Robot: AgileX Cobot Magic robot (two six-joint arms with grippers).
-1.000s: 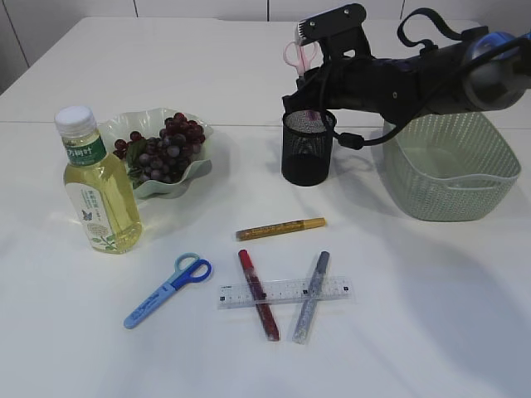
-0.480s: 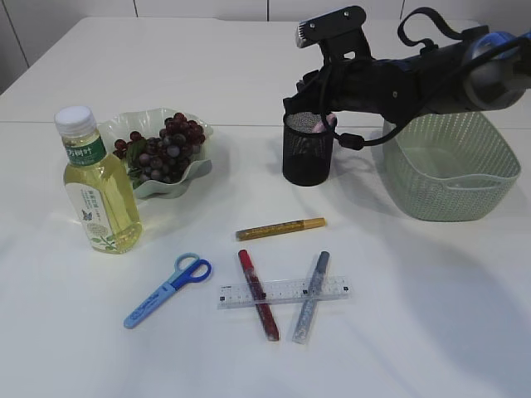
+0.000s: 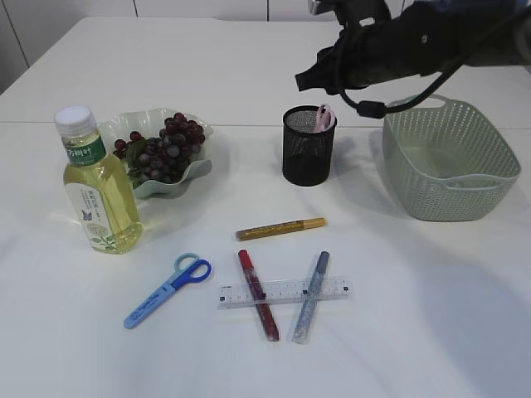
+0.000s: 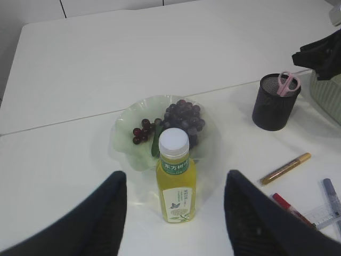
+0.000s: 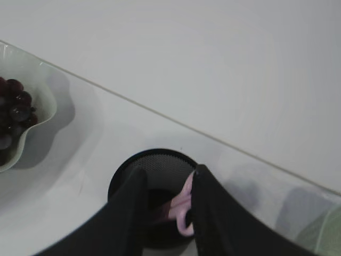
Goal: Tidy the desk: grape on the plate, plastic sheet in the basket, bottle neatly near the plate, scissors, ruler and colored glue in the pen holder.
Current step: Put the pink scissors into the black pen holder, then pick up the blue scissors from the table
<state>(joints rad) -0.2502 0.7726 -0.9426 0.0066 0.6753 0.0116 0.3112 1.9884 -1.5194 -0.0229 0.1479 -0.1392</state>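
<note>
The bottle [image 3: 98,184] stands beside the plate [image 3: 193,168] holding the grape [image 3: 166,147]; blue scissors [image 3: 168,289], ruler [image 3: 284,292] and glue sticks [image 3: 280,228] lie on the desk [image 3: 431,315], unsorted; pink scissors [image 3: 323,118] rest in the pen holder [image 3: 308,148]; the right hand [image 5: 168,184] hangs above, released; the left hand [image 4: 173,186] hovers agape, empty.

White desk [image 3: 166,58] filling nearly the whole view, a thin seam crossing its top from side to side, pale panelled wall [image 3: 199,7] along the far edge, even soft light, faint shadows on the surface
</note>
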